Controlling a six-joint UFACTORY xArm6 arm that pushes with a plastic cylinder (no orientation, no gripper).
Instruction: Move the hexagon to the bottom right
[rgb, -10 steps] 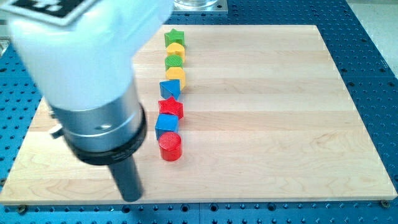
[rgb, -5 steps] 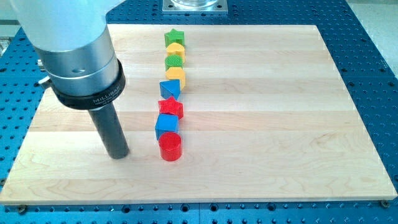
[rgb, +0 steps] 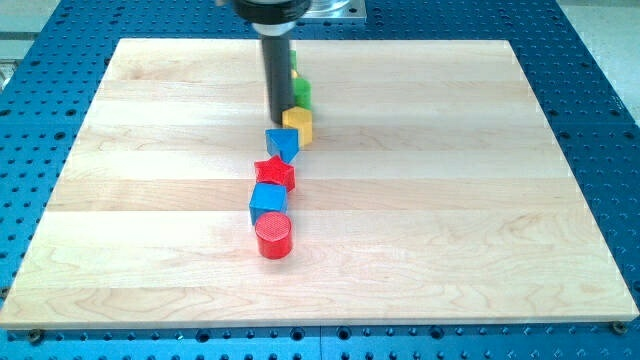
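Wooden surface (rgb: 450, 200). Blocks form a column left of centre: blue cube (rgb: 267, 201), red cylinder (rgb: 273, 236), red star (rgb: 275, 173), blue triangle (rgb: 282, 143). My tip (rgb: 279, 119) touches the yellow hexagon (rgb: 299, 125), near the top edge; a green block (rgb: 300, 92) sits behind. No claw is fitted.

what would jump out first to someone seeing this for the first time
A line of small coloured blocks runs down the middle of the wooden board: a red cylinder at its lower end, then a blue cube, a red star and a blue block. At the view's top, my dark rod comes down into that line, my tip beside the yellow hexagon, with a green block partly hidden behind the rod.
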